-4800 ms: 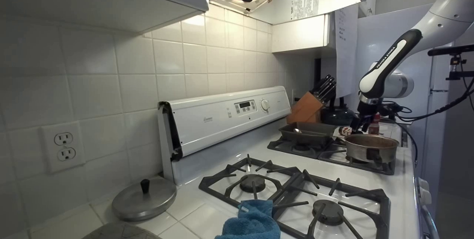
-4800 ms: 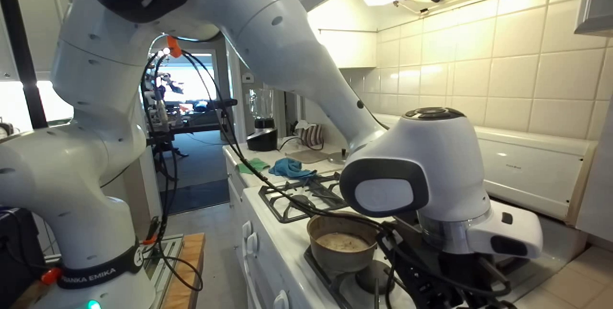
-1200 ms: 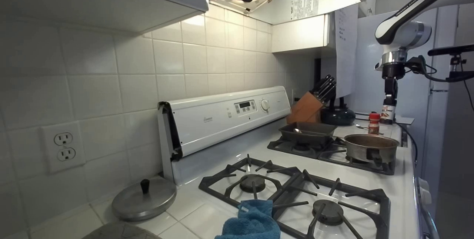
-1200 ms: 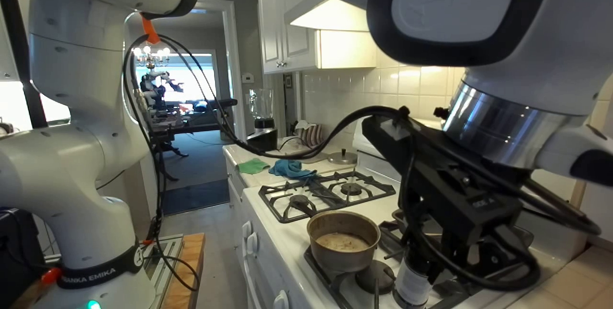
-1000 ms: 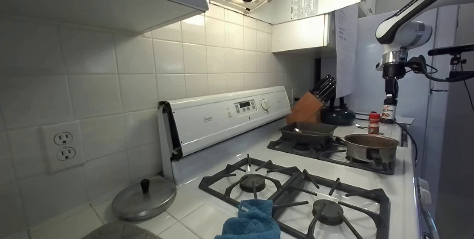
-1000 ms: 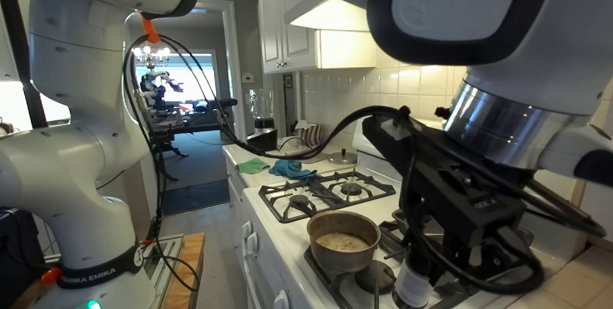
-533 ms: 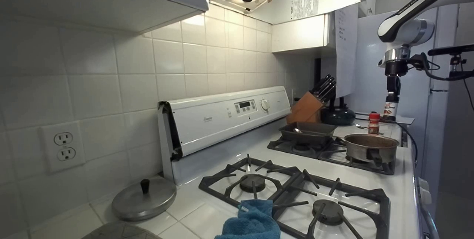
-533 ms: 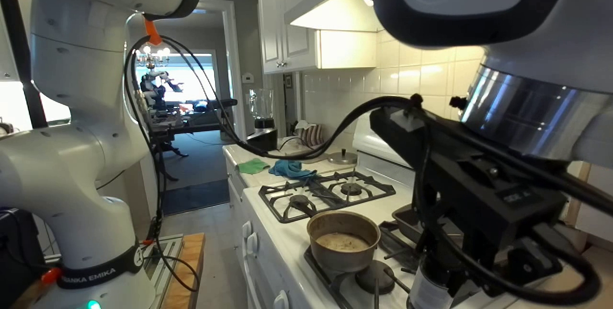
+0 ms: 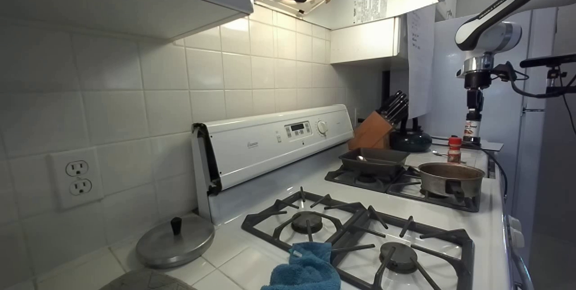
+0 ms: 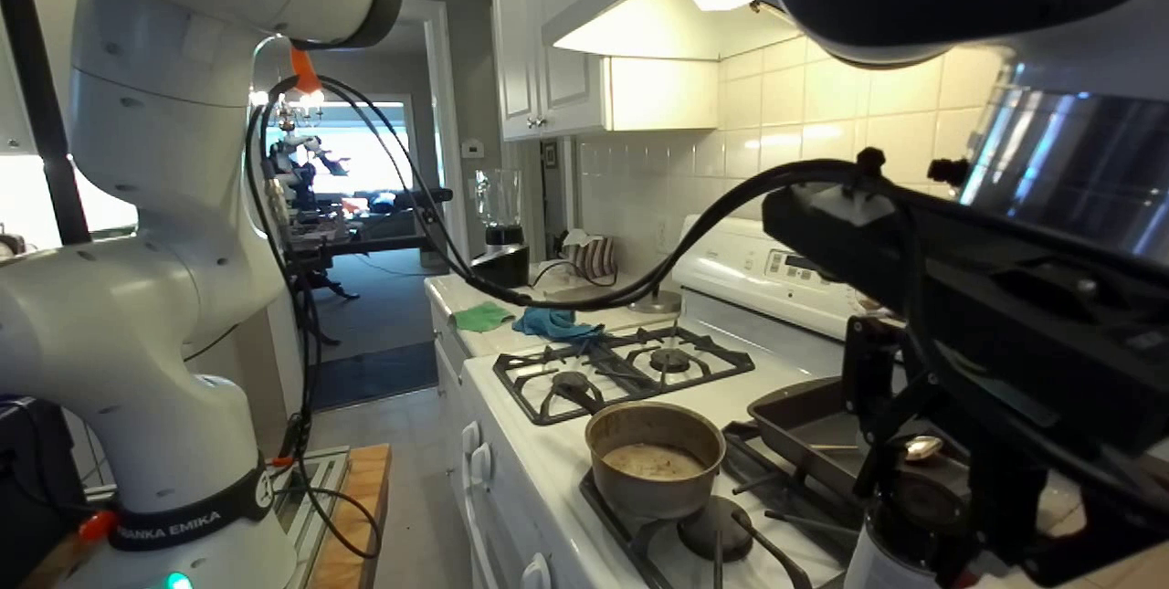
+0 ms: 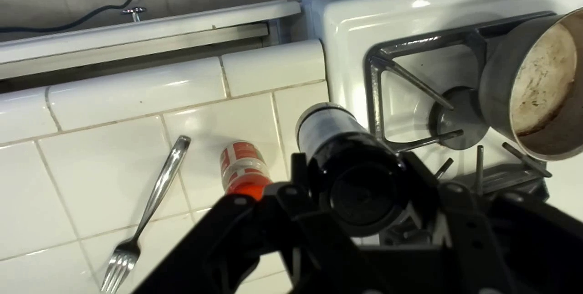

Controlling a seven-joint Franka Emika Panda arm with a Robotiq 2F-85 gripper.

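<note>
Wrist view faces the dark cap end of a spice bottle (image 11: 348,157), gripped between the narrowed fingers of the tool (image 11: 357,167). An exterior view shows the bottle side-on and upright, its white label carrying red print too small to read; in an exterior view its black cap (image 10: 918,507) shows among the linkages while the lower body runs out of sight. Whether the base touches the tiled table (image 11: 104,171) cannot be told. Near it on the table stands a red-capped shaker (image 11: 242,162), and farther along lies a fork (image 11: 157,193), whose tines only the wrist view makes clear. That view also reveals a drawer (image 11: 150,32) slightly open under the table's edge. On the white gas stove (image 11: 346,43) sits a saucepan (image 11: 498,79), its pale, brown-flecked bottom plain from the wrist. Both exterior views have a roasting pan (image 9: 378,166) beside it, the spoon (image 10: 922,448) inside plainer in an exterior view. An exterior view adds a knife block (image 9: 371,132) and dark kettle (image 9: 410,140); a blender (image 10: 501,242) and green cloth (image 10: 484,317) appear in an exterior view.
</note>
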